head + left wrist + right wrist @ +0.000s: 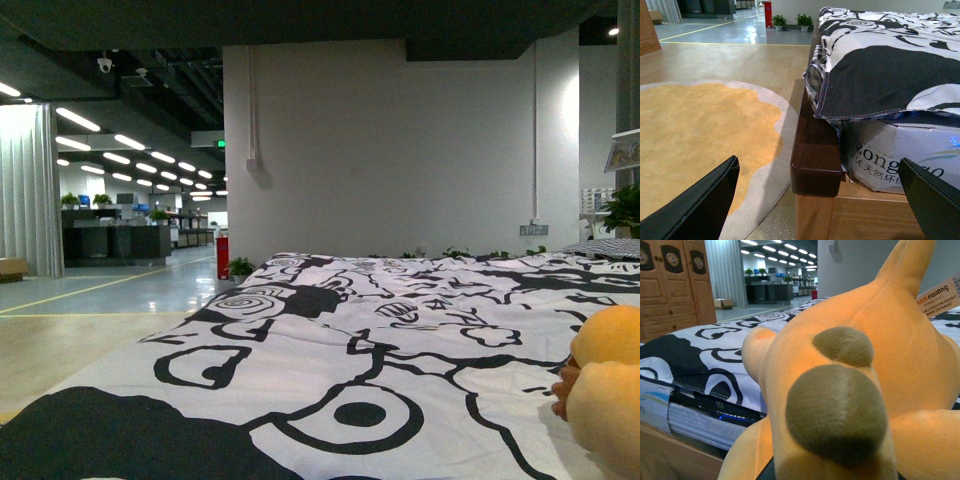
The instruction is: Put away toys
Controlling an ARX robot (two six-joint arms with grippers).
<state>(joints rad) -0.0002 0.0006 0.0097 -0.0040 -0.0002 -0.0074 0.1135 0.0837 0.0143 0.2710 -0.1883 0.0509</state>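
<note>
The orange-yellow plush toy (880, 355) fills the right wrist view, with two grey-brown round pads and a paper tag (940, 299). My right gripper is shut on the plush toy; its fingers are hidden under the plush. In the front view the plush toy (605, 385) shows at the lower right edge, over the bed's black-and-white cover (380, 340). My left gripper (820, 200) is open and empty, low beside the bed's dark wooden corner (812, 155); its black fingers (700, 205) frame the view.
The bed has a wooden frame (855, 215) and a wrapped mattress (890, 155). An orange rug (695, 135) lies on the floor beside it. A wooden wardrobe (670, 285) stands beyond the bed. A white wall (400, 150) rises behind the bed.
</note>
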